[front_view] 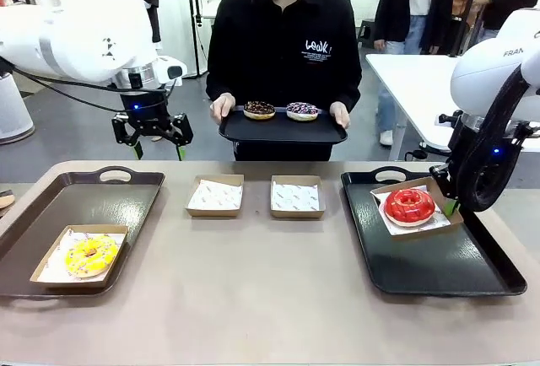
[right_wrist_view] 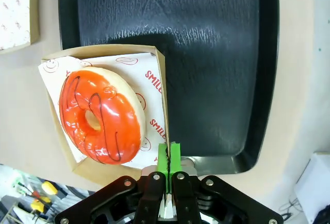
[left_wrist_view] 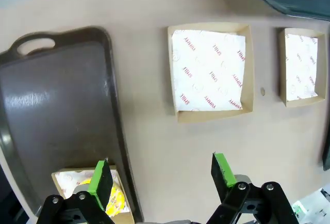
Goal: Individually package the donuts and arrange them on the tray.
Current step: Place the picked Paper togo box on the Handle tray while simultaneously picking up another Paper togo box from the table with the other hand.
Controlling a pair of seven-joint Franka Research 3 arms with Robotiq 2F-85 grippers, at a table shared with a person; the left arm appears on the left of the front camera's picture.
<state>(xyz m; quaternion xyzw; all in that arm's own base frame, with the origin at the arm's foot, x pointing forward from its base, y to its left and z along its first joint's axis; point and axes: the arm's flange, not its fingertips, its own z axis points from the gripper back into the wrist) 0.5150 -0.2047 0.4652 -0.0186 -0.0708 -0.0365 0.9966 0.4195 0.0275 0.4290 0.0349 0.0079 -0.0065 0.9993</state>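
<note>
A glossy red donut lies in a paper-lined cardboard box. That box is in the air above the black tray. My right gripper is shut on the box's side wall. A yellow donut sits boxed on the brown tray. My left gripper hangs open and holds nothing, above the table beside the brown tray. The person holds a black tray with a chocolate donut and a purple sprinkled donut.
Two empty paper-lined boxes stand side by side at mid-table; the left wrist view shows them as one box beyond my fingers and another box farther right. The near edge of the table is bare.
</note>
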